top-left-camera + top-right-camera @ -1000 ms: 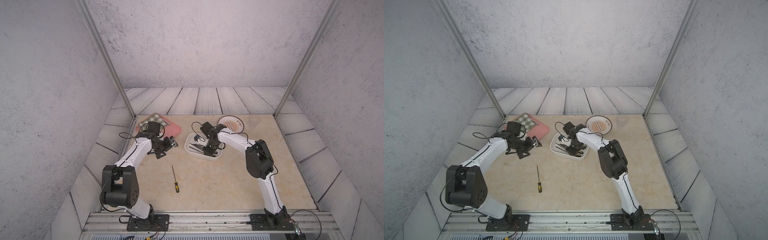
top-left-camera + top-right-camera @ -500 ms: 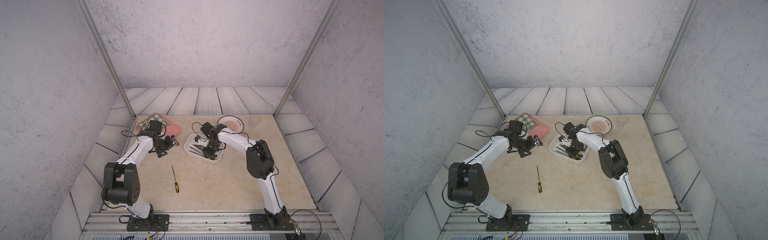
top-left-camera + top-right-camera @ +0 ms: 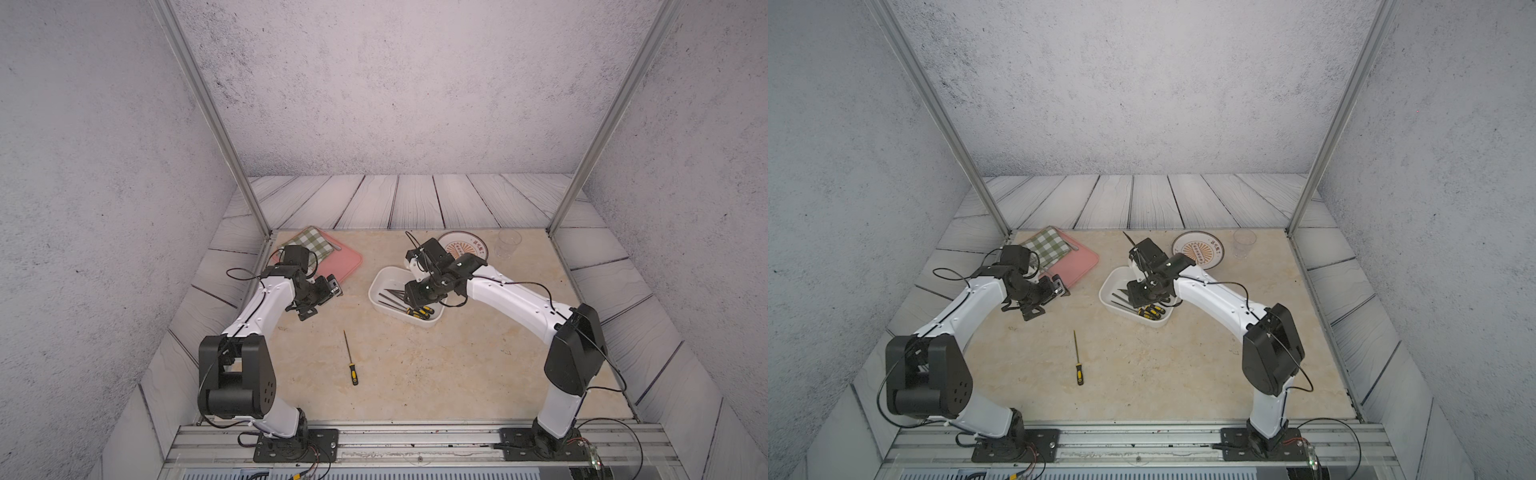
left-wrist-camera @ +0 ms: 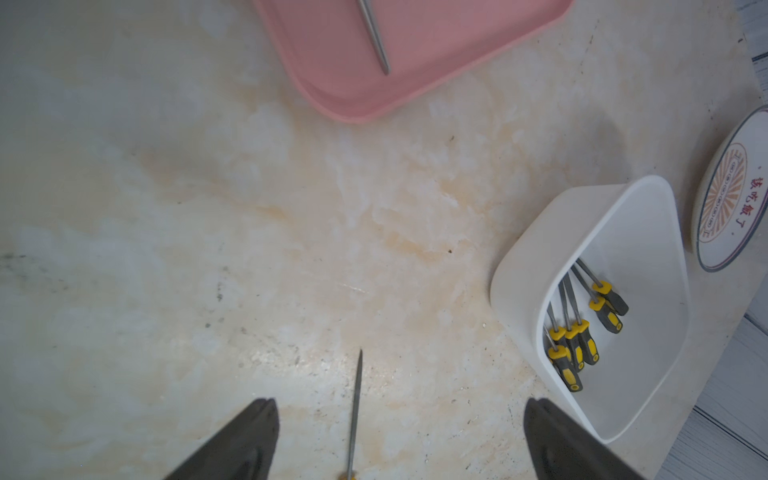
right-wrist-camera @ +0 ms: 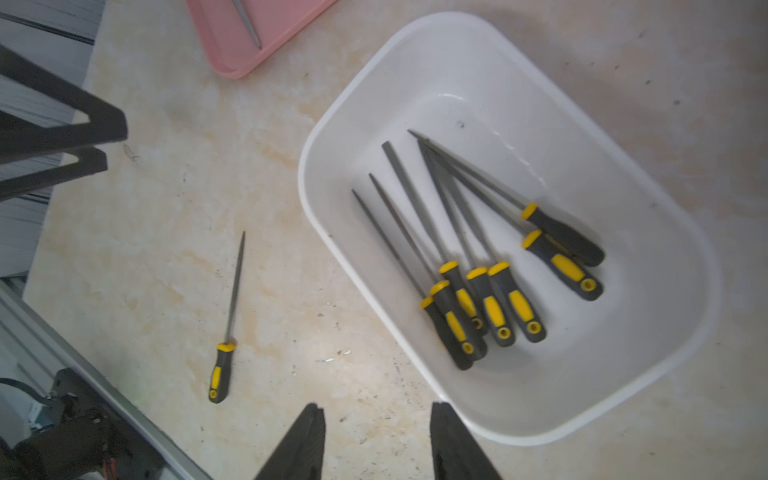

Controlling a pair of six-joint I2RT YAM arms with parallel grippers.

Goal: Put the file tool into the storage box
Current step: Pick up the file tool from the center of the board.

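Loose file tool lies on the desk, well apart from the right gripper, which stands part-open, empty, apparently over the storage box rim. Left gripper: wide open, empty.

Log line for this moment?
white rectangular storage box: holds several yellow-handled files | loose yellow-handled file: on table | left end effector: open | right end effector: open, empty

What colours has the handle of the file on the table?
Yellow and dark grey handle, clearest in the right wrist view.
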